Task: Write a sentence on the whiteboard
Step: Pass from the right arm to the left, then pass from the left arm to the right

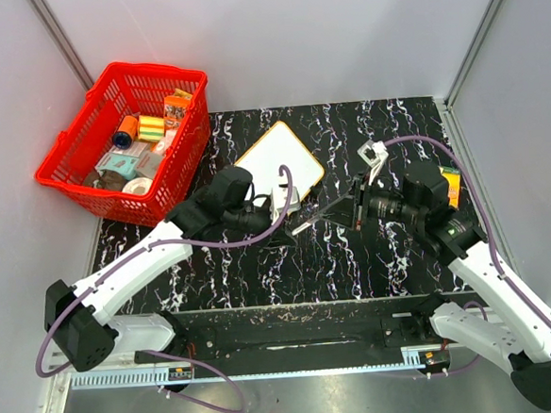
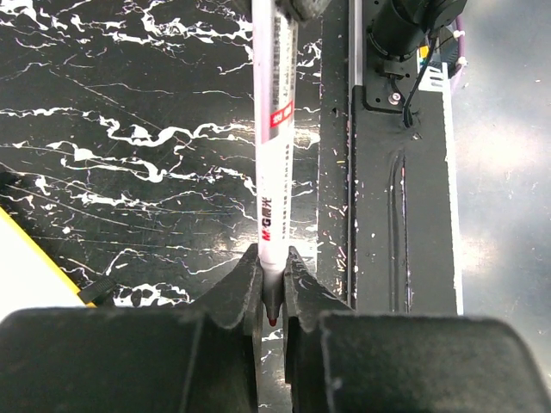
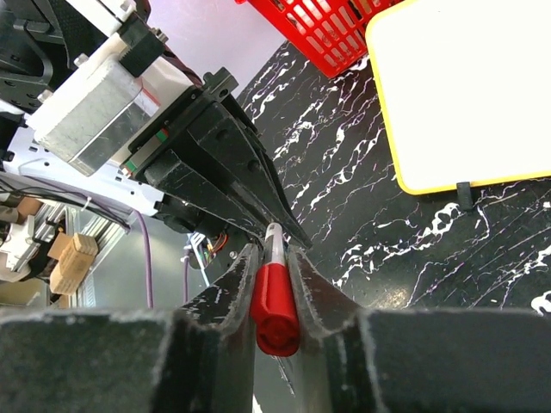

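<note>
The likely light, slick marker (image 1: 323,215) is clamped at its nib by the left gripper (image 2: 272,268) and at its red end by the right gripper (image 3: 273,253); a mid-barrel hold suits the whiteboard (image 1: 277,159) lying on the bench (image 1: 355,267) beyond.

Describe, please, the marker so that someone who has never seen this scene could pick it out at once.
On the black marbled table, look near the whiteboard, where the two arms meet. The marker is the slim white pen spanning the left gripper and the right gripper. Unlike the bits in the red basket, it has a red cap and is clamped at both ends.
</note>
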